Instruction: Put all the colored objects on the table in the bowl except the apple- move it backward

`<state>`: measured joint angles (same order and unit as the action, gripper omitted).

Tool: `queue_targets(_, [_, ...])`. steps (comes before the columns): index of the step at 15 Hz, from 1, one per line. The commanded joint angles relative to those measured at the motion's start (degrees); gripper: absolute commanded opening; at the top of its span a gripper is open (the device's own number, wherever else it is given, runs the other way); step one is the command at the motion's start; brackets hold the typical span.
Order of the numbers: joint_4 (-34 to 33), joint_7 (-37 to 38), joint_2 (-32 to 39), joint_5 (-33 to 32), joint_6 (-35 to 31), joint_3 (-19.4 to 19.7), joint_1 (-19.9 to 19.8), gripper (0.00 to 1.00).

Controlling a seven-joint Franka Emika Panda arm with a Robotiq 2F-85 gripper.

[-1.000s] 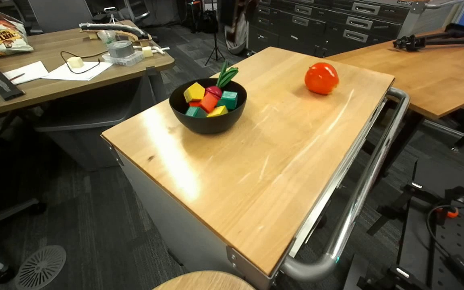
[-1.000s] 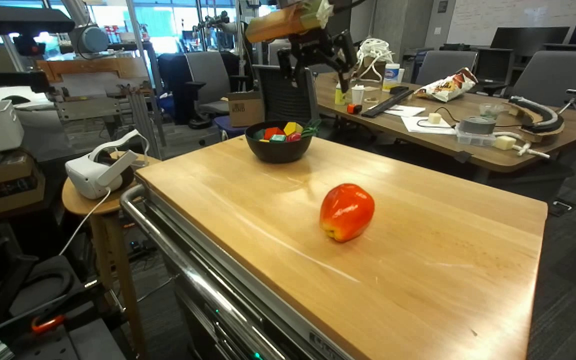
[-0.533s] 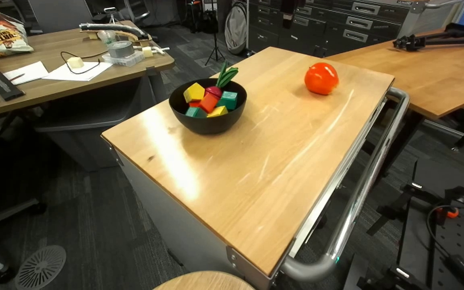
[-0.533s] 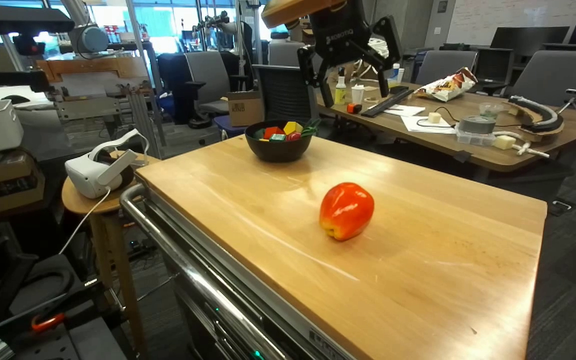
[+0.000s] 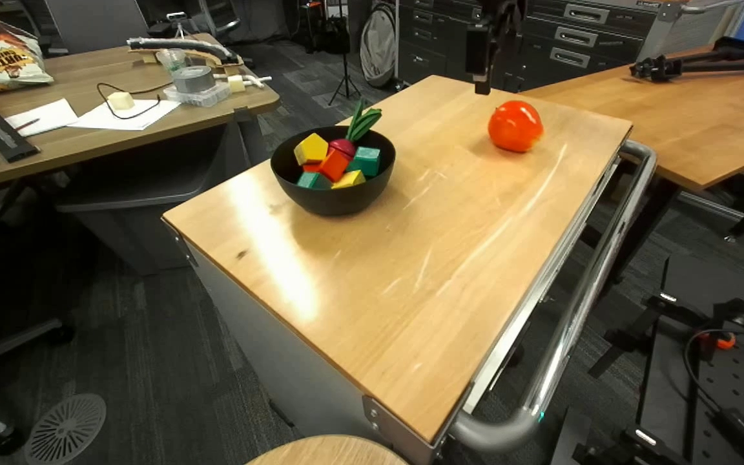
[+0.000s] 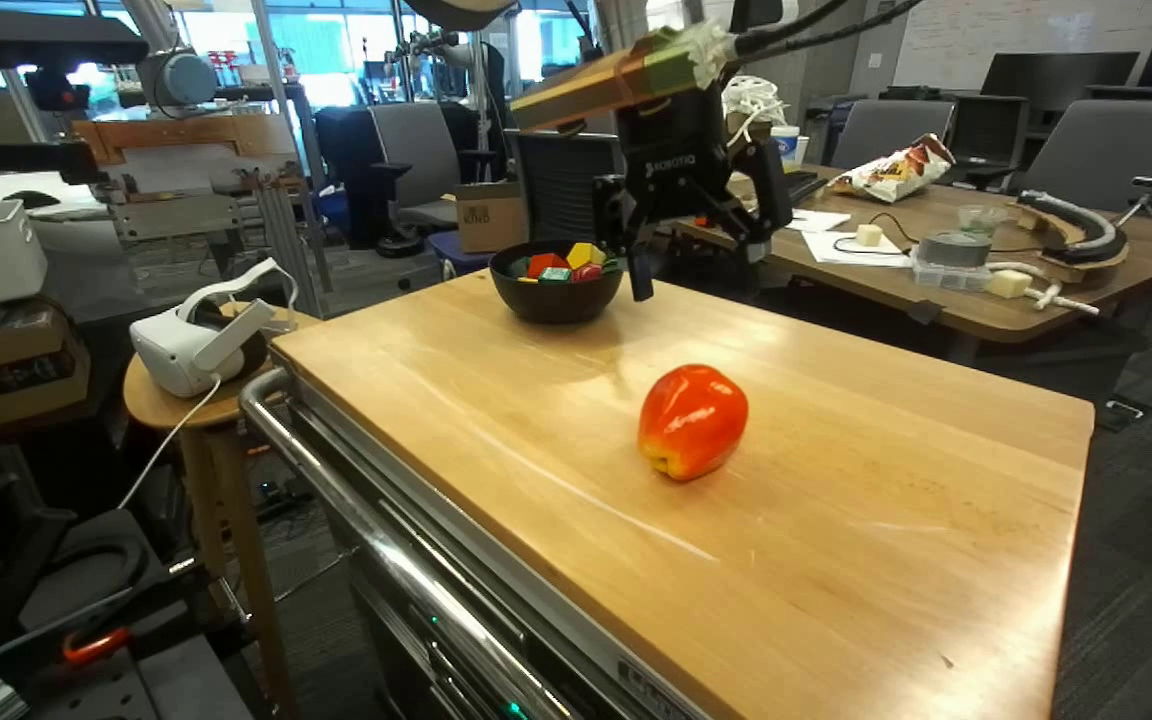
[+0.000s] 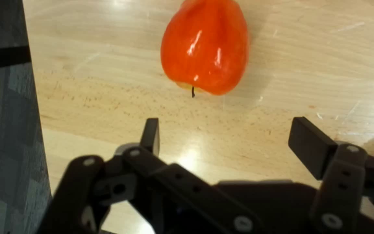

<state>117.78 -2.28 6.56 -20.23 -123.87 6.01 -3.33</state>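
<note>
Red-orange and glossy, is resting as the apple (image 7: 205,47) directly on the tabletop (image 6: 836,490), well apart from the bowl (image 5: 336,201). Is being left outside on purpose, probably, because of the exception in the task.

As for the jaws, are hanging above the tabletop, spread wide, and are holding nothing. In the wrist view, are facing the apple, placed outside of the gap, without contact. Are standing so far apart, presumably, for receiving a broad round body between them without pushing against one side first.

As for the colored objects (image 6: 553,272), are lying together inside the bowl in both exterior views: with, among others, a yellow block (image 5: 312,148), a red block (image 5: 336,165) and a green block (image 5: 367,159), also with a small dark-red fruit (image 5: 343,146) and its green leaves (image 5: 364,123). Are leaning on one another in a heap, most likely being kept from sliding by the curve of the bowl; as regards the leaves, are reaching higher than the bowl, seemingly too long for fitting inside.

Is probably calling now for the last step, moving the apple backward, without a sure sign here of the direction. As for the apple again, is risking, on so smooth a tabletop, to be rolling away at a touch from only one side.
</note>
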Motion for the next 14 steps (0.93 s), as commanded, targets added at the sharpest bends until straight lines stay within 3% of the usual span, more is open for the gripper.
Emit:
queue_targets(1, [0.38, 4.45, 0.94, -0.26, 3.39, 0.45, -0.61, 1.00])
queue_targets(10, [1.20, 9.72, 6.31, 2.31, 4.37, 1.63, -2.12, 1.00])
queue_targets(11, [1.25, 10.25, 6.77, 2.73, 4.11, 1.74, -2.20, 0.90])
queue_targets(12, [1.30, 10.42, 7.15, 3.38, 3.93, 1.82, -2.30, 0.75])
queue_targets(14, [1.38, 11.53, 7.54, 4.16, 3.64, 2.03, -2.32, 0.56])
